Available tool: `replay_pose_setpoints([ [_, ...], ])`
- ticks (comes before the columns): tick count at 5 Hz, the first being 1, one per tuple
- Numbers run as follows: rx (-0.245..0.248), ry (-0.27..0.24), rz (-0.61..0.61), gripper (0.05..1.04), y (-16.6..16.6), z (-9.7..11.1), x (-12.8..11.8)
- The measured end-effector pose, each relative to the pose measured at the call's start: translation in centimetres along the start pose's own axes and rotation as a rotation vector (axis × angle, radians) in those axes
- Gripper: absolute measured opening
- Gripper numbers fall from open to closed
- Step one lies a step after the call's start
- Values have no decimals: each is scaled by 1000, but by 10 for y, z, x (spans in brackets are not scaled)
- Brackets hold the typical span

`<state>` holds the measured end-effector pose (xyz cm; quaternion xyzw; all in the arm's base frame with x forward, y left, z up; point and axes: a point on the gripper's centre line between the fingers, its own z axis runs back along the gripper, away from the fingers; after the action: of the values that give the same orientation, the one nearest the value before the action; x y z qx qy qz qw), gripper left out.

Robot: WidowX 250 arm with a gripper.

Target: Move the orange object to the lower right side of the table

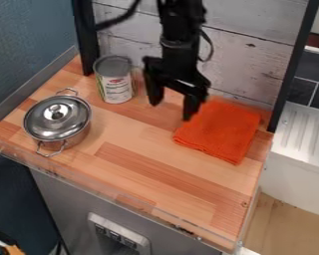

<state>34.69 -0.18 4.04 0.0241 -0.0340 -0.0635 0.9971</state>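
Far half of the light-and-dark striped wooden tabletop point(149, 162): your black two-finger gripper point(171, 108) hangs down, pointing at the wood. Fingers spread wide, nothing between them. The right-hand finger overlaps the left border of the cloth in the view; contact with it can't be told.

Your target, the flat, square-cut orange cloth point(222, 128), lies toward the far right, its near corner pointing at the front edge. Slight wrinkles, no tall fold to pinch.

Around it: lidded shiny metal pot point(57, 122) with two loop handles at left; open-topped metal can with a paper label point(115, 80), far left, upright.

Step in hand, as I judge it: lining up for the grasp. Cloth not yet at the near right. Next, you want the claw shifted right so both fingers sit over fabric, then lowered until the tips meet it, then closed to gather a pinch. After that, carry or drag toward the near right corner. Watch for tips skimming the thin weave, and for cloth draping over the table's edge if you go too far.
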Motion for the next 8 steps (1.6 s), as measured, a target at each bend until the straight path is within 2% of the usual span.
replay_pose_setpoints([
  [1,17,-5,-3,1001,-22,-12,17],
  [2,12,-5,8,1001,-31,-24,24],
  [3,-9,-18,37,1001,-35,-30,27],
  [4,6,-6,24,1001,-36,-37,23],
  [5,23,28,8,1001,-34,-48,3],
  [7,55,51,-72,1001,-30,-46,-46],
  [8,50,79,-116,1001,-30,-45,-72],
])
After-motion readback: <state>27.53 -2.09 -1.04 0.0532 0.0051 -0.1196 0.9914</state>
